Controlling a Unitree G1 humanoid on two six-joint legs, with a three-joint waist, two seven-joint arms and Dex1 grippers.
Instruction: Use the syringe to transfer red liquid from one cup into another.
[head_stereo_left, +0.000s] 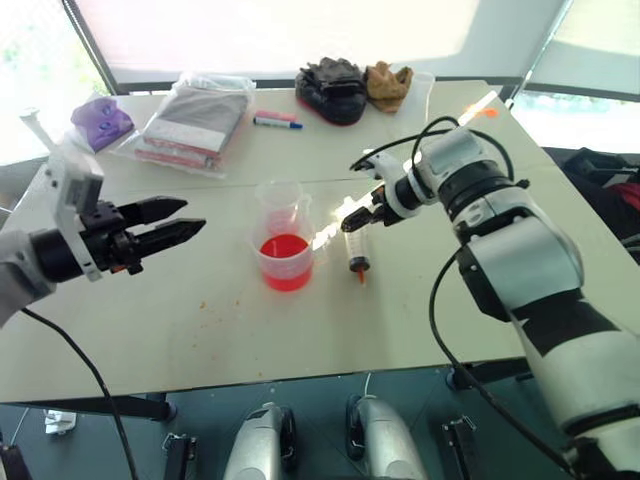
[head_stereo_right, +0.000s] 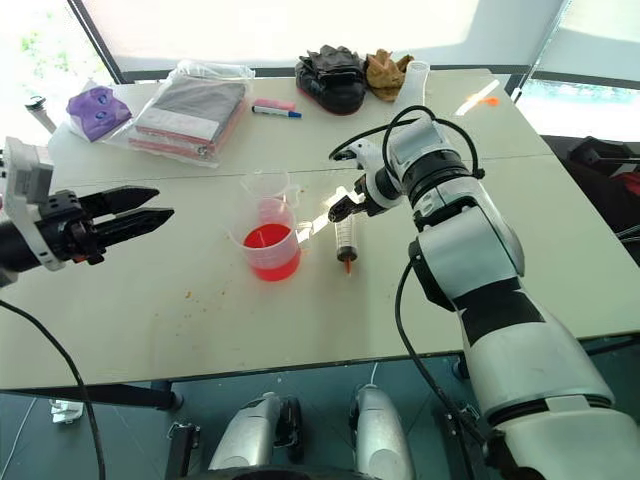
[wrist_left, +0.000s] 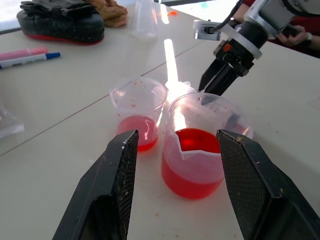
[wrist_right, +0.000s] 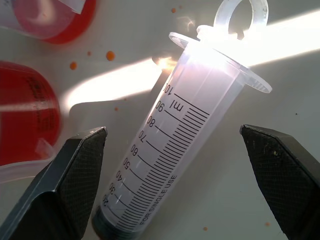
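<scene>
- Step in hand, as I judge it: reaching for the syringe (head_stereo_left: 356, 252). It is not yet gripped.
- The syringe lies flat on the table (head_stereo_left: 200, 320), just to the right of the wide cup (head_stereo_left: 285, 260), orange tip toward the robot and plunger ring pointing away.
- Wide cup: holds the red liquid (head_stereo_left: 285, 248), roughly a third full. All places below are given relative to this cup.
- Tall cup (head_stereo_left: 279, 203): directly behind the wide cup and close against it. The left wrist view shows a shallow pool of red in its bottom and red specks on its wall.
- Right end effector (wrist_right: 172, 185): fingers spread wide, straddling the syringe barrel in the right wrist view, touching nothing. It is angled steeply downward.
- Left end effector (head_stereo_left: 165, 222): well left of the wide cup, above the table, fingers apart and empty, aimed toward both cups.
- Next move calls for lowering the right fingers around the barrel and closing squarely. The barrel is round and smooth, so it could roll or slip.
- Hard to make out: sun glare washes out the plunger end. The syringe tip is hidden in the right wrist view. Plunger appears fully pushed in, but I cannot confirm.
</scene>
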